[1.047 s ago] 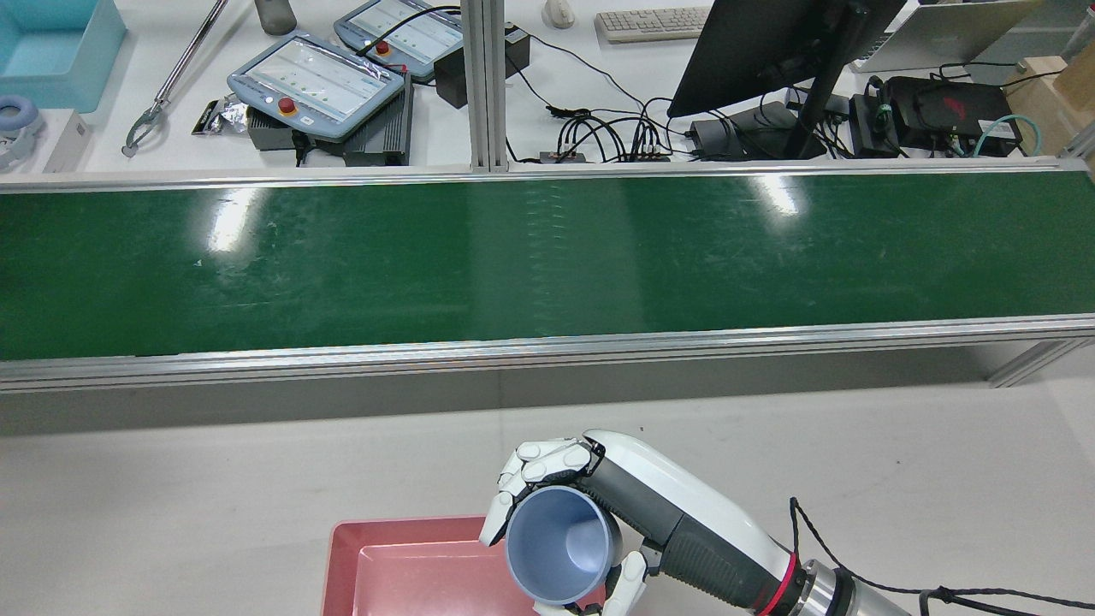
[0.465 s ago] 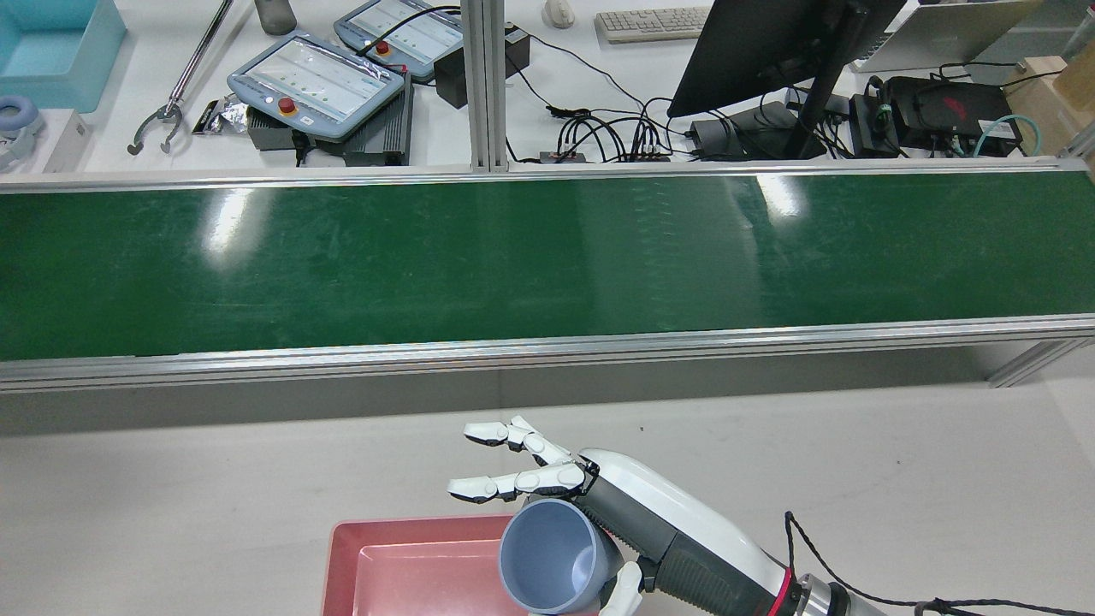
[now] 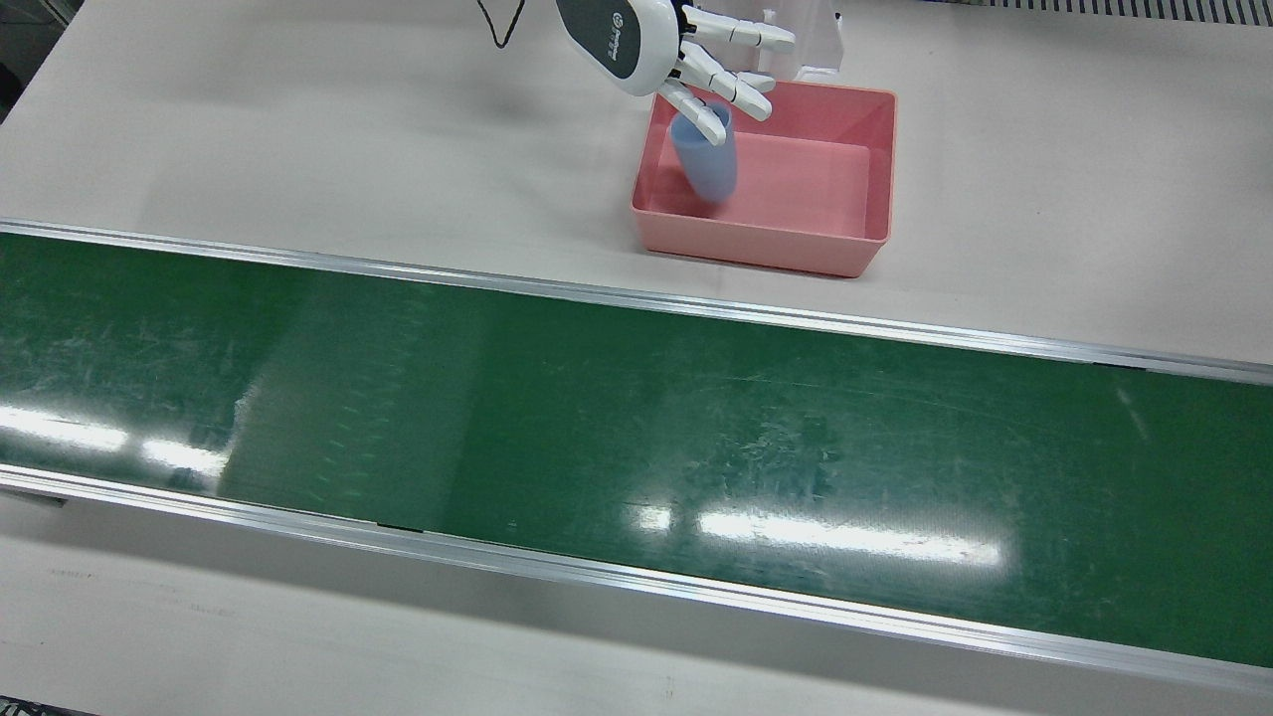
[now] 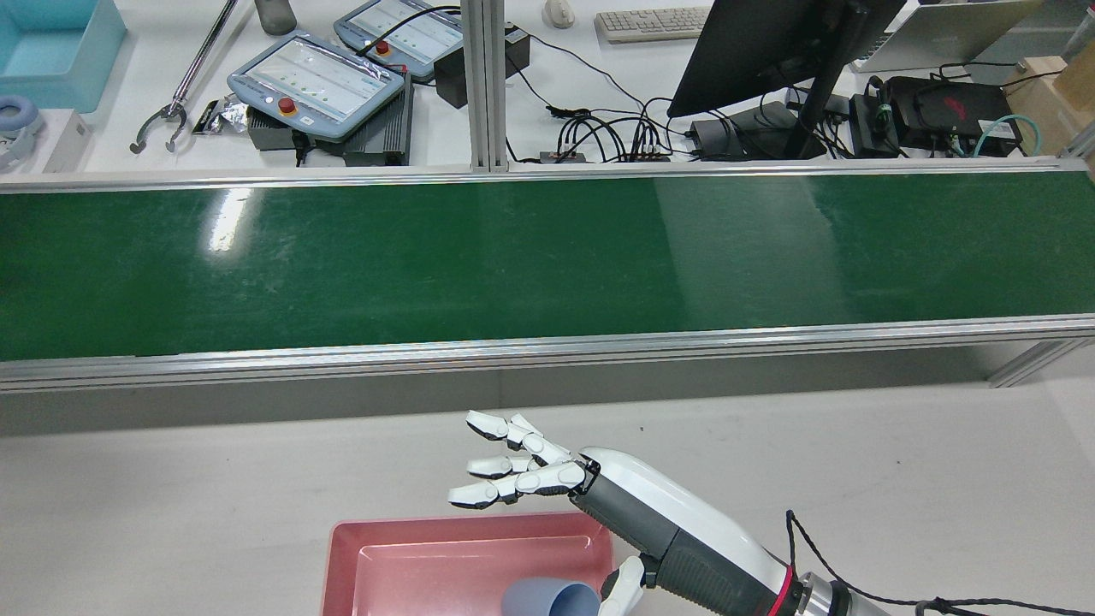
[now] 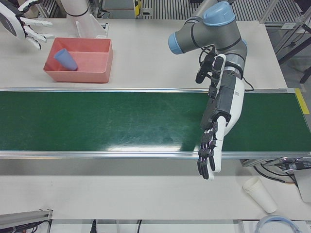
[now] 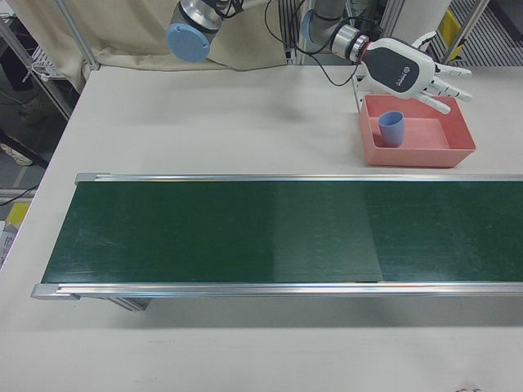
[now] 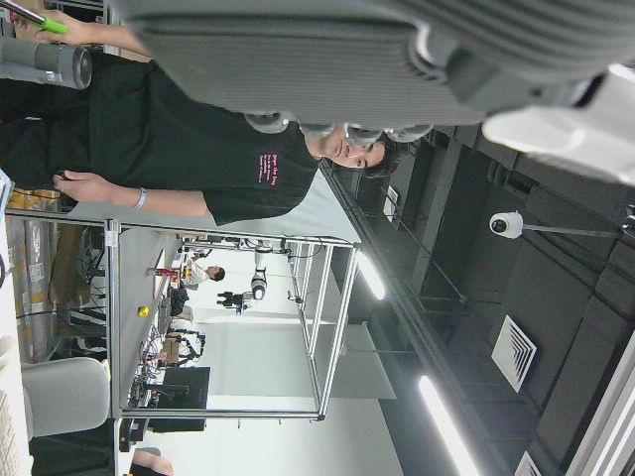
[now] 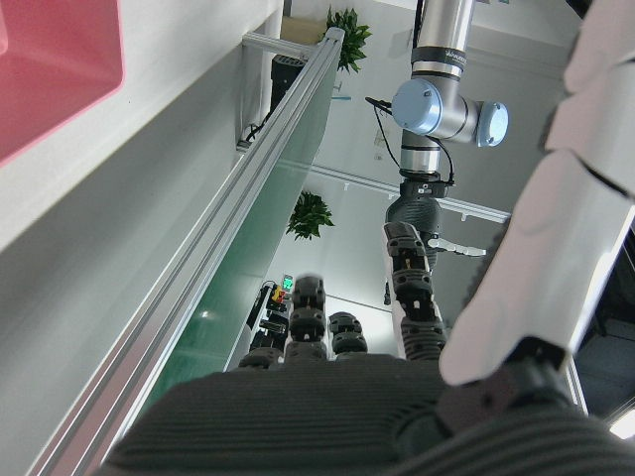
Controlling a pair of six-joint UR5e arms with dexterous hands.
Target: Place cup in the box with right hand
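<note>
One cup [image 3: 704, 159], tilted inside the box [image 3: 860, 248] just below my spread, empty right robot hand [image 3: 686, 55]; it may tip over, or my fingers [image 3: 731, 88] could clip it withdrawing.

Right hand [image 4: 547, 479] spread wide, empty; left hand [image 5: 210, 150] open, fingers roughly level
</note>
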